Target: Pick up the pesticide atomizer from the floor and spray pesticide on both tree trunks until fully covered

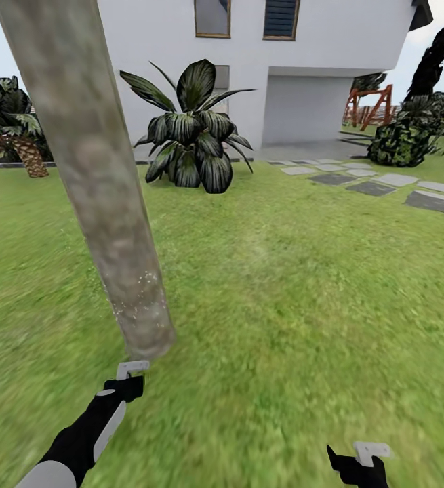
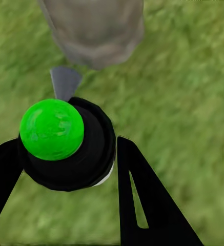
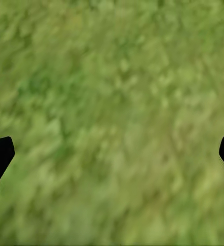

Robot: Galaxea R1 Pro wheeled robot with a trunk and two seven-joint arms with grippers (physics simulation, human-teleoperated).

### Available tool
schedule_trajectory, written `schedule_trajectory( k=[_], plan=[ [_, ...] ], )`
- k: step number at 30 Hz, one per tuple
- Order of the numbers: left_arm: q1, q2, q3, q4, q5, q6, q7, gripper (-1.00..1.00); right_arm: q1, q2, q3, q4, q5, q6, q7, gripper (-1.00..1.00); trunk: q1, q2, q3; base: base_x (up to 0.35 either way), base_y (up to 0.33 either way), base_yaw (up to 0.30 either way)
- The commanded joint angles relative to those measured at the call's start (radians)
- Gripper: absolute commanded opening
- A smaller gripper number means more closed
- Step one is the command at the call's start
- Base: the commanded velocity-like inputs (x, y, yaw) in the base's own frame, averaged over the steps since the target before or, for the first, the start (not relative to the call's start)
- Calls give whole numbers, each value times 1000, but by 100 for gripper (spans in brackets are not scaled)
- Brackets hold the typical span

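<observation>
With the atomizer gripped in the left end effector right beside the tree trunk, and the right end effector spread wide, upper bark could easily get missed tbh.

Broad-leaf plant before house; short palm; possibly red swing frame

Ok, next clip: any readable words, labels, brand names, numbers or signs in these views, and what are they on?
None can be read.
Sprayer in the left gripper: green cap and black body, no label visible.
Tree trunk: plain bark with white specks low down, no markings.
House: bare white walls and windows, no number or sign.
Right gripper: over bare grass, no text.
</observation>
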Motion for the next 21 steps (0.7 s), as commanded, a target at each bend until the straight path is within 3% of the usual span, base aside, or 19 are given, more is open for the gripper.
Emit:
schedule_trajectory(
  k=[1, 4, 6, 9, 11, 13, 14, 15, 18, 21],
  plan=[
    [0, 1, 1, -1, 1, 0, 0, -100, 0, 0, 0, 0, 0, 0, 0, 100, 0, 0, 0, 0, -39, 263],
    [-7, -2, -3, -27, -5, 3, 0, -100, 0, 0, 0, 0, -1, 0, 0, 100, 0, 0, 0, 0, -10, 81],
    [-16, -3, -4, -56, -5, 14, 38, -100, 0, -1, 0, 0, -1, 1, 0, 100, 0, 0, 0, 0, -1, 5],
    [-25, -1, -4, -167, 4, 34, 125, -100, 0, 0, 0, 1, -2, 1, 0, 100, 0, 0, 0, 0, 0, 1],
    [-27, 8, 0, -240, 10, 89, 124, -100, 0, -1, 0, 2, -1, 1, 0, 100, 0, 0, 0, 0, 0, 0],
    [-30, 25, 40, -295, 14, 118, 79, -100, 0, -1, 0, 2, -1, 2, 0, 100, 0, 0, 0, 0, 0, 0],
    [-32, 67, 105, -316, 16, 148, 1, -100, 0, -1, 0, 2, -1, 2, 0, 100, 0, 0, 0, 0, 0, 0],
    [-32, 91, 137, -326, 16, 183, -53, -100, 0, -1, 0, 2, -1, 2, 0, 100, 0, 0, 0, 0, 0, 0],
    [-31, 100, 155, -398, 9, 246, -94, -100, 0, -1, 0, 2, -1, 2, 0, 100, 0, 0, 0, 0, 0, 0],
    [-30, 75, 138, -512, 7, 352, -101, -100, 0, -1, 0, 2, -1, 2, 0, 100, 0, 0, 0, 0, 0, 0]
  ],
)
